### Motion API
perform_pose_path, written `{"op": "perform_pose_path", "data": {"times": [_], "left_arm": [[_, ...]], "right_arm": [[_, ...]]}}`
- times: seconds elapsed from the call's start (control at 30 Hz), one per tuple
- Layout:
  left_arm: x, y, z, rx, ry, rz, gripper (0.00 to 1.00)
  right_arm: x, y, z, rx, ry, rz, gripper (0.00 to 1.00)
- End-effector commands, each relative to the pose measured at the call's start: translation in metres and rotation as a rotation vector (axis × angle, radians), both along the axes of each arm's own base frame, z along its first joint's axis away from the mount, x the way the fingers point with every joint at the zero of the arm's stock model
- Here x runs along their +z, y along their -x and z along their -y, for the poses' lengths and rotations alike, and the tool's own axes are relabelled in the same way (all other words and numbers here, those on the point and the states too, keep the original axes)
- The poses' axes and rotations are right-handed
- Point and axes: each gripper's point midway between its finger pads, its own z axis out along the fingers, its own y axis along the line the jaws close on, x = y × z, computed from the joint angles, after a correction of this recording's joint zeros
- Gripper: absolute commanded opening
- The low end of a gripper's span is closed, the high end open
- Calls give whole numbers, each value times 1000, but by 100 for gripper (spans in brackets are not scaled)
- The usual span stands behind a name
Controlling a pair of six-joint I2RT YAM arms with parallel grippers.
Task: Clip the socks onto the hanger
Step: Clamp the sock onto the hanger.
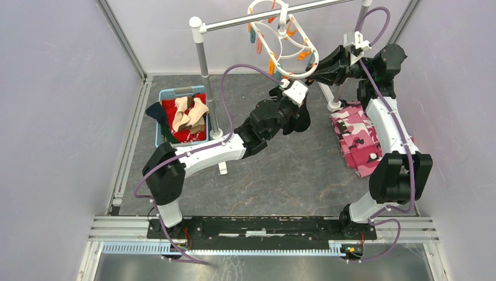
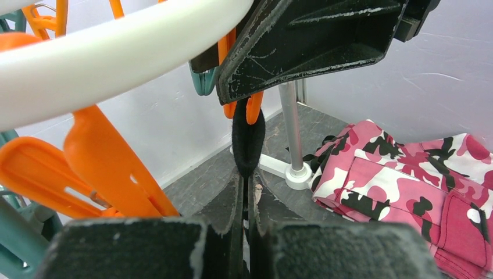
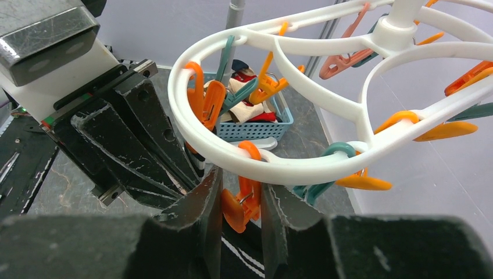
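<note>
The white ring hanger [image 3: 290, 168] hangs from the rack bar with orange and teal clothespins around it. My right gripper [image 3: 241, 180] is shut on an orange clothespin [image 3: 237, 208] at the ring's near edge, one finger on each side. My left gripper [image 2: 248, 177] is shut on a dark sock [image 2: 248, 142]. That sock rises to the same clothespin [image 2: 254, 110], just under my right fingers [image 2: 302, 46]. In the top view both grippers, left [image 1: 285, 82] and right [image 1: 304, 74], meet under the hanger [image 1: 313, 51]. More socks [image 1: 187, 111], red and beige, lie in the basket.
A blue basket [image 1: 161, 126] sits at the left by the silver rack's pole [image 1: 207, 70]. A pink camouflage cloth [image 1: 357, 137] lies on the table at the right, by the rack's other foot [image 2: 296, 174]. Walls close in on three sides.
</note>
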Motion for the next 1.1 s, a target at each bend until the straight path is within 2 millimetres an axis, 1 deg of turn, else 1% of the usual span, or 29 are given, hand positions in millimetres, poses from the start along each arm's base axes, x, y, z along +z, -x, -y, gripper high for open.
{"op": "perform_pose_path", "data": {"times": [0.0, 0.5, 0.8, 1.07], "left_arm": [[38, -3, -7, 34, 71, 64, 2], [58, 6, -10, 4, 118, 80, 2], [71, 12, -15, -2, 161, 97, 2], [72, 15, -23, 22, 183, 116, 2]], "right_arm": [[11, 12, -3, 17, 4, 40, 3], [8, 12, -5, 26, -1, 30, 3], [8, 15, -8, 37, -6, 28, 3], [8, 17, -8, 45, -6, 27, 3]]}}
